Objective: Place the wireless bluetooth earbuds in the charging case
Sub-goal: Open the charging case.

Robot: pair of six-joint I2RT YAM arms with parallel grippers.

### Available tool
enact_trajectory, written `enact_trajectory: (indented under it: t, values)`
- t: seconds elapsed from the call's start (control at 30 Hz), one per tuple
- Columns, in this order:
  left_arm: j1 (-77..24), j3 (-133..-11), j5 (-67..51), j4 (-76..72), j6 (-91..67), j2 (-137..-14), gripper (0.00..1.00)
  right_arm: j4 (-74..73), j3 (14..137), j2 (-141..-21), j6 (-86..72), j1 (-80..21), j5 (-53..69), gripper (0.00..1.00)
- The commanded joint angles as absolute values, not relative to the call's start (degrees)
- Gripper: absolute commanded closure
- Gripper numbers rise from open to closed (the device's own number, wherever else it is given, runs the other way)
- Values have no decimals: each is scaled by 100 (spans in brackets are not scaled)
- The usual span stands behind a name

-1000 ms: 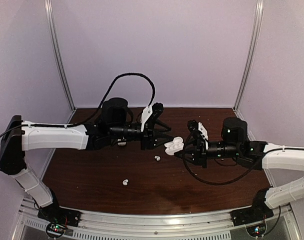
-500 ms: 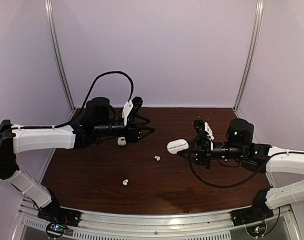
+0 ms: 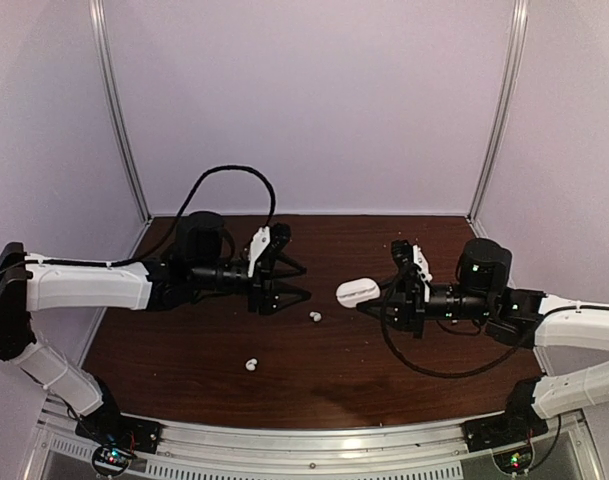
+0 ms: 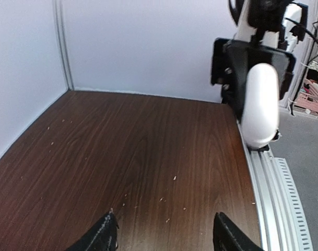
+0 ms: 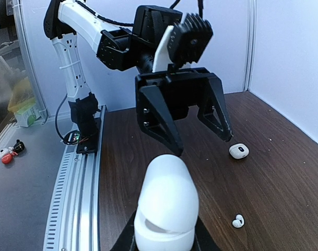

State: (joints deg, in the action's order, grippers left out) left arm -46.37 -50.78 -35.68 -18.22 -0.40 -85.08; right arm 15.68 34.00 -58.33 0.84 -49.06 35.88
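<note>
My right gripper (image 3: 369, 296) is shut on a white pebble-shaped charging case (image 3: 355, 291) and holds it above the table. In the right wrist view the case (image 5: 166, 206) has its lid down, with a thin gap at the seam. My left gripper (image 3: 302, 284) is open and empty, facing the case from the left. In the left wrist view its fingertips (image 4: 104, 238) stand wide apart over bare wood, with the case (image 4: 260, 107) ahead. One white earbud (image 3: 315, 317) lies below the gap between the grippers, and it also shows in the right wrist view (image 5: 238, 220). Another earbud (image 3: 251, 365) lies nearer the front.
A second small white case (image 5: 239, 151) lies on the wood table (image 3: 184, 340) beyond the left gripper (image 5: 185, 112); the left arm hides it in the top view. White walls close in the back and sides. A metal rail (image 3: 314, 440) runs along the near edge.
The left gripper drew back to the left, away from the case, still open. The case looked open a second ago; its lid is now down.
</note>
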Motion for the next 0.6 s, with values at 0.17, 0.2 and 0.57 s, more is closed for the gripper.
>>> enact_trajectory:
  t: [0.17,0.2,0.57]
  values:
    - [-5388,-6125,-3450,-1585,518,-8815,37,1697,3542,-6116,100,-4948,3610,100]
    - [-5408,-6119,-3468,-1655,504,-8825,37,1656,3556,-6110,117,-4948,3592,100]
    - [-5723,-6348,-3542,-1446,837,-9048,33,1619,3569,-6107,122,-4956,3508,100]
